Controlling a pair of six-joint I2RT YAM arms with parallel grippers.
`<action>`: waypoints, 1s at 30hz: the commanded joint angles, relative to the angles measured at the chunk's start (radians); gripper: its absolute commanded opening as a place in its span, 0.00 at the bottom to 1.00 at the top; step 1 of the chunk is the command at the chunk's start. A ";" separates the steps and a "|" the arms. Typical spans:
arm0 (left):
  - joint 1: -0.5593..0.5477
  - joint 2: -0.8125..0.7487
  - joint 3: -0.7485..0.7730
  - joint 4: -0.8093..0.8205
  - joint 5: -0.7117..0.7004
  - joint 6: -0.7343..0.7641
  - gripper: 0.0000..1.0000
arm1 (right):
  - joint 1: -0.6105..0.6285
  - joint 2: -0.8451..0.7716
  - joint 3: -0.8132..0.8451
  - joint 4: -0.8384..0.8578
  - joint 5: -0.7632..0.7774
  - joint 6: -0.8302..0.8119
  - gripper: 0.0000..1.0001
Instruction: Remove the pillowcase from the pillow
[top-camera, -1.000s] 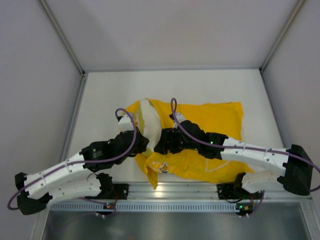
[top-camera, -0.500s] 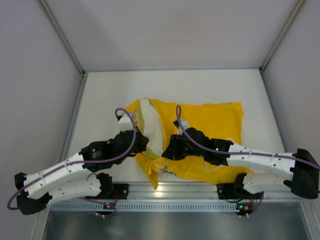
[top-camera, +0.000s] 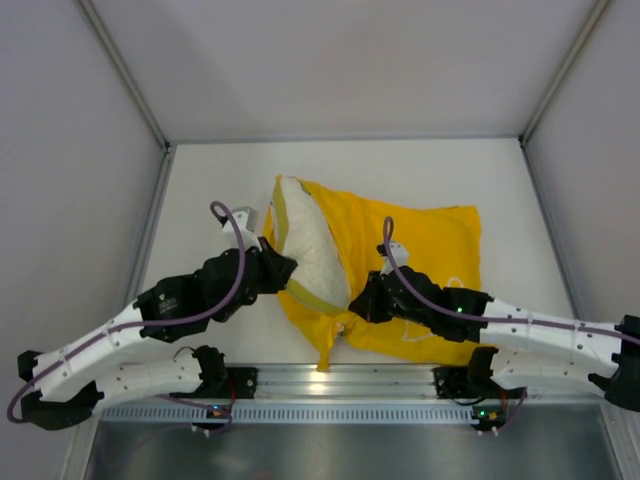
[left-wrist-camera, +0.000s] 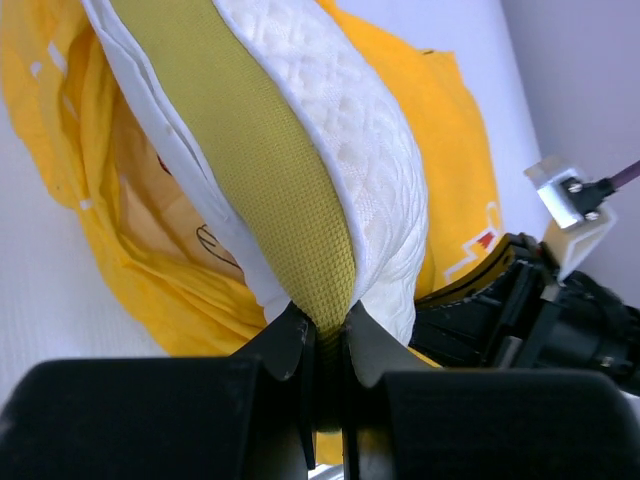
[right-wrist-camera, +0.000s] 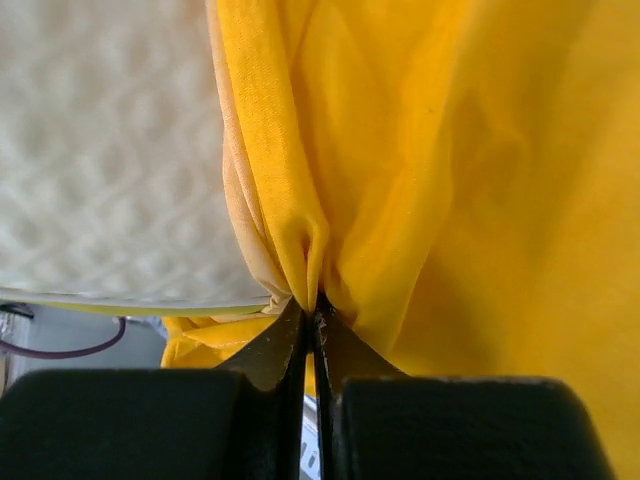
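Observation:
The cream dimpled pillow (top-camera: 308, 245) sticks partway out of the yellow pillowcase (top-camera: 430, 250) in the middle of the table, standing on edge with its olive side band (left-wrist-camera: 250, 150) facing my left wrist camera. My left gripper (left-wrist-camera: 330, 335) is shut on that olive edge of the pillow (left-wrist-camera: 350, 120) at its near corner (top-camera: 285, 268). My right gripper (right-wrist-camera: 314, 310) is shut on a pinched fold of the pillowcase (right-wrist-camera: 400, 150) just right of the pillow (right-wrist-camera: 100, 140), near the cover's open mouth (top-camera: 362, 300).
A loose yellow flap (top-camera: 325, 345) of the cover hangs toward the metal rail (top-camera: 340, 378) at the table's near edge. White walls (top-camera: 90, 200) close in the table on the left, back and right.
My right gripper has slid right and toward the near edge and shut on the pillowcase fabric. My left arm has carried the pillow end up and away from the rail, so more cream shows.

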 joint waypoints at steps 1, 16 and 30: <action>0.002 -0.050 0.151 0.117 -0.061 0.052 0.00 | -0.004 -0.041 -0.037 -0.200 0.156 -0.001 0.00; 0.002 -0.137 0.248 0.021 -0.028 0.071 0.00 | -0.297 -0.210 -0.089 -0.417 0.204 -0.087 0.00; 0.001 -0.191 0.153 -0.010 0.031 0.049 0.00 | -0.354 -0.204 -0.013 -0.334 -0.012 -0.181 0.53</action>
